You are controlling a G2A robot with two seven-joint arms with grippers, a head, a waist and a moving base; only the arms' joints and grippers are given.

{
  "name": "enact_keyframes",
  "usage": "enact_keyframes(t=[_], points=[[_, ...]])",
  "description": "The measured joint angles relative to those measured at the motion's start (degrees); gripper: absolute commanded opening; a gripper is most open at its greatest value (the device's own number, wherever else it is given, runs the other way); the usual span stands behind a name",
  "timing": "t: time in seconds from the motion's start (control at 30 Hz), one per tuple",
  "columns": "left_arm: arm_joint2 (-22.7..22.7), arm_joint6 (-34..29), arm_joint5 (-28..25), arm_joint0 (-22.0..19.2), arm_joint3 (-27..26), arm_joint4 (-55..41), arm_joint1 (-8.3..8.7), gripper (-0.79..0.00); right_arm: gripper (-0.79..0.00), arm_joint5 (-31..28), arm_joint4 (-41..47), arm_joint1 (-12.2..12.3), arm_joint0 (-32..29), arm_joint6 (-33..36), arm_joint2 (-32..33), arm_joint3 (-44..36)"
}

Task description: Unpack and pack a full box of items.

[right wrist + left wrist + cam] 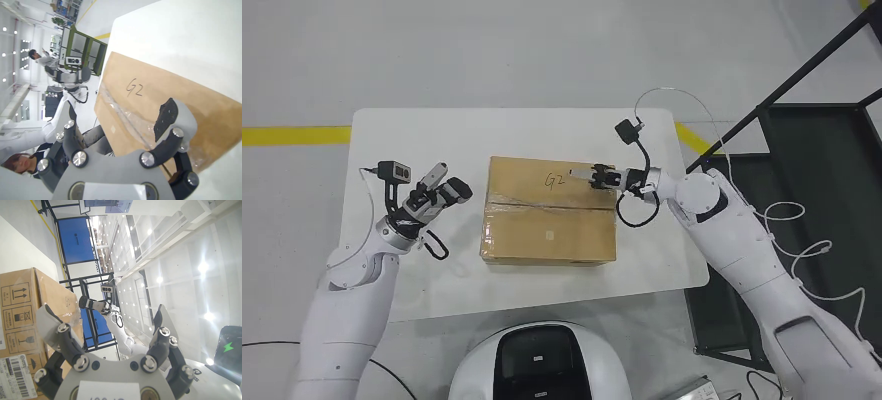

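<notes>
A closed cardboard box (549, 210) marked "G2" stands in the middle of the white table (412, 285). Crinkled clear tape (123, 115) runs along its top seam. My right gripper (596, 177) hovers open over the box's far right corner, one dark pad (167, 116) above the box top (160, 83). My left gripper (439, 188) is held open and empty just left of the box, apart from it. In the left wrist view its fingers (49, 315) spread wide beside the box's labelled side (18, 313), with the right gripper (87, 303) farther off.
A black metal rack (807, 140) stands close to the table's right edge. A yellow floor line (292, 135) runs behind the table on the left. Bare tabletop lies in front of the box and to its left.
</notes>
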Motion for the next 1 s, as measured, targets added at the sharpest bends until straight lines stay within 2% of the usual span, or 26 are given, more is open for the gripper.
enact_keyframes(t=[0.23,0.57,0.83,1.0], points=[[-0.45,0.12,0.14,0.57,0.57,-0.11,0.16,0.0,0.0,-1.91,2.26,-0.36,-1.39,2.64,-0.8,0.31],[-0.52,0.06,0.14,0.79,-0.21,0.01,0.29,0.0,0.0,-6.24,6.48,0.31,-4.39,9.79,1.15,-4.87],[-0.22,-0.14,0.16,0.78,-0.09,-0.18,0.32,0.0,0.0,-7.25,9.94,0.98,-6.31,14.59,3.25,-8.14],[-0.16,-0.28,0.21,0.64,0.04,-0.06,0.37,0.0,0.0,-7.18,7.44,1.51,-7.68,12.62,5.46,-9.38]])
